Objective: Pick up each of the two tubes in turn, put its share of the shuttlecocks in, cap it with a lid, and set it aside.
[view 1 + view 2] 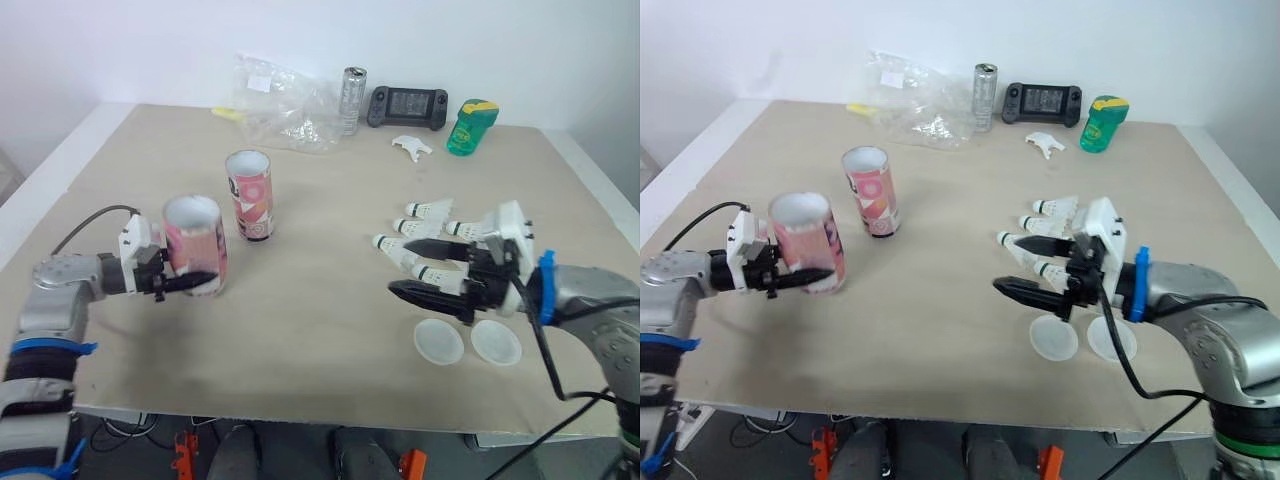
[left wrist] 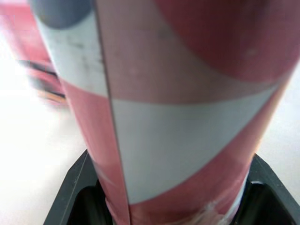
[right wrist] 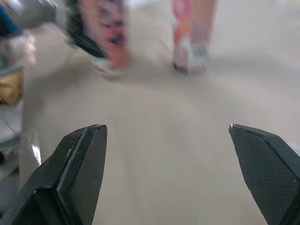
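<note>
My left gripper is shut on a pink and white tube, held upright with its mouth open near the table's left side. The left wrist view has this tube close up between the two fingers. A second open tube stands upright just behind it. Several white shuttlecocks lie at the right, with two round white lids in front of them. My right gripper stands open and empty over the nearer shuttlecocks, pointing left. In the right wrist view its fingers are wide apart.
Along the back edge lie a crumpled clear plastic bag, a silver can, a black game console, a green bottle and a small white object. Bare table lies between the tubes and the shuttlecocks.
</note>
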You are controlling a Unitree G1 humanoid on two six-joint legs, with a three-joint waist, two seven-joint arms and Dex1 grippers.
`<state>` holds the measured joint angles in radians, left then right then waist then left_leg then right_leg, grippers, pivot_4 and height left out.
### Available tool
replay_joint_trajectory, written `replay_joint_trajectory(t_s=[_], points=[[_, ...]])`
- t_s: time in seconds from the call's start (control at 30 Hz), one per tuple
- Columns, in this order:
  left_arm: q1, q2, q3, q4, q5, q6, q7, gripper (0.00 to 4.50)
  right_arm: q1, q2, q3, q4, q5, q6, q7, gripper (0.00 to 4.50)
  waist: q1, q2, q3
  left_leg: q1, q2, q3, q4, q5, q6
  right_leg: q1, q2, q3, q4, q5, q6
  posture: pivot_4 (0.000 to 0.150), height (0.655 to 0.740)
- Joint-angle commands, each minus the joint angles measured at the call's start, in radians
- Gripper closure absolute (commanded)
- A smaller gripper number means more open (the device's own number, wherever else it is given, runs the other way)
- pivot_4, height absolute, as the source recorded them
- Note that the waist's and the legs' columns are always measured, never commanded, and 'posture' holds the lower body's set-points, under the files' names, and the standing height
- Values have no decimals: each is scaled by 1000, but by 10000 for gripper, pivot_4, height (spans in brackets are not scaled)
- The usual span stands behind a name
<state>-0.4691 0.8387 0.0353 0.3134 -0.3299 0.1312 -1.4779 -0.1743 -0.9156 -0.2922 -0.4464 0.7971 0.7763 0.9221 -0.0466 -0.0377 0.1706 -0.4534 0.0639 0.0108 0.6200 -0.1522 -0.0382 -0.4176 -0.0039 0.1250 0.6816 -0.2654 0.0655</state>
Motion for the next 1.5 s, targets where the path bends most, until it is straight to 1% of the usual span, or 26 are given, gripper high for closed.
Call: replay_joint_trajectory(t_s=[0.03, 0.13, 0.27, 0.37, 0.5, 0.6, 0.7, 0.93, 1.13, 1.17, 1.2, 1.23, 1.27, 1.3, 1.33, 1.37, 1.47, 1.5], points=[[-12, 76, -81, -139, 40, 27, -89, 20286, 85, -35, -104, -30, -19, -18, 10, 0, 3, 0, 0, 0, 0, 0, 0, 0, 0, 0, 0, 0, 0, 0, 0, 1500, 7394], [-76, 102, -182, -155, 82, -11, -134, 20286, 164, -15, -99, -7, -75, -49, -16, 0, 2, 1, 0, 1, 0, -1, 2, 0, 0, 1, 0, -2, 0, -4, 1, 1500, 7394], [-151, 96, -265, -110, 115, -82, -137, 20286, 201, 14, -85, 22, -117, -77, -39, 0, 1, 2, 0, 1, 0, 0, 5, 1, 2, 2, 0, -1, 0, -2, 2, 1500, 7394], [-219, 83, -356, -74, 132, -130, -137, 20286, 257, 51, -118, 43, -128, -94, -52, 0, 2, 3, 0, 2, 0, 0, 8, 2, 3, 3, -1, -1, 0, -1, 3, 1500, 7394], [-250, 86, -408, -59, 105, -138, -137, 20286, 285, 68, -181, 51, -100, -97, -51, 0, 4, 7, -2, 4, -1, 1, 9, 2, 3, 8, -2, -1, 0, -3, 4, 1500, 7394], [-264, 89, -429, -53, 95, -144, -137, 20286, 293, 69, -180, 81, -126, -111, -50, 0, 4, 8, -2, 6, -2, 2, 9, 2, 3, 10, -3, 0, 0, -3, 4, 1500, 7394], [-277, 86, -445, -36, 112, -162, -137, 20286, 273, 93, -145, 128, -145, -128, -57, 0, 4, 8, -2, 7, -2, 1, 9, 2, 3, 11, -3, 0, 0, -3, 4, 1500, 7394], [-291, 90, -466, -30, 105, -168, -137, 20286, 139, 168, -12, 280, -239, -182, -111, 0, 3, 10, -3, 8, -2, 1, 9, 2, 4, 11, -3, 0, 0, -2, 4, 1500, 7394], [-285, 97, -458, -58, 88, -148, -137, 20286, 55, 201, 32, 353, -271, -206, -119, 0, 4, 12, -3, 8, -2, 2, 8, 2, 4, 11, -3, 1, 0, -3, 5, 1500, 7394], [-283, 97, -456, -62, 89, -145, -137, 20785, 52, 203, 37, 359, -275, -209, -118, 5369, 4, 12, -3, 8, -2, 1, 8, 2, 4, 11, -3, 0, 0, -3, 5, 1500, 7394], [-281, 98, -454, -65, 90, -143, -137, 20785, 51, 203, 40, 363, -280, -213, -117, 6381, 4, 12, -3, 8, -2, 1, 7, 2, 4, 11, -3, 0, 0, -3, 5, 1500, 7394], [-280, 98, -452, -68, 90, -141, -137, 20785, 51, 201, 43, 367, -284, -216, -116, 10632, 4, 12, -3, 7, -3, 1, 7, 2, 4, 11, -3, 1, 0, -4, 5, 1500, 7394], [-275, 99, -448, -75, 89, -136, -137, 20785, 55, 198, 45, 368, -288, -221, -111, 12728, 4, 12, -3, 7, -3, 1, 7, 2, 4, 11, -3, 1, 0, -4, 6, 1500, 7394], [-270, 99, -444, -82, 87, -131, -137, 20785, 60, 195, 44, 366, -290, -227, -106, 17950, 4, 12, -3, 7, -3, 1, 7, 2, 4, 11, -3, 1, 0, -5, 6, 1500, 7394], [-266, 99, -441, -88, 85, -128, -137, 20785, 64, 193, 41, 363, -292, -231, -103, 20808, 4, 12, -3, 7, -3, 1, 7, 2, 4, 11, -3, 1, 0, -5, 6, 1500, 7394], [-262, 98, -438, -93, 85, -125, -137, 20785, 67, 190, 36, 361, -293, -232, -101, 26310, 4, 12, -3, 7, -3, 1, 7, 2, 4, 11, -3, 1, 0, -5, 6, 1500, 7394], [-254, 99, -435, -102, 88, -123, -137, 20785, 69, 181, 28, 359, -303, -238, -107, 39878, 4, 12, -3, 7, -3, 1, 6, 2, 4, 11, -3, 1, 0, -5, 6, 1500, 7394], [-252, 100, -436, -105, 88, -123, -137, 20785, 70, 179, 27, 358, -304, -238, -107, 42329, 4, 12, -3, 7, -3, 1, 6, 2, 4, 11, -3, 1, 0, -5, 6, 1500, 7394]])
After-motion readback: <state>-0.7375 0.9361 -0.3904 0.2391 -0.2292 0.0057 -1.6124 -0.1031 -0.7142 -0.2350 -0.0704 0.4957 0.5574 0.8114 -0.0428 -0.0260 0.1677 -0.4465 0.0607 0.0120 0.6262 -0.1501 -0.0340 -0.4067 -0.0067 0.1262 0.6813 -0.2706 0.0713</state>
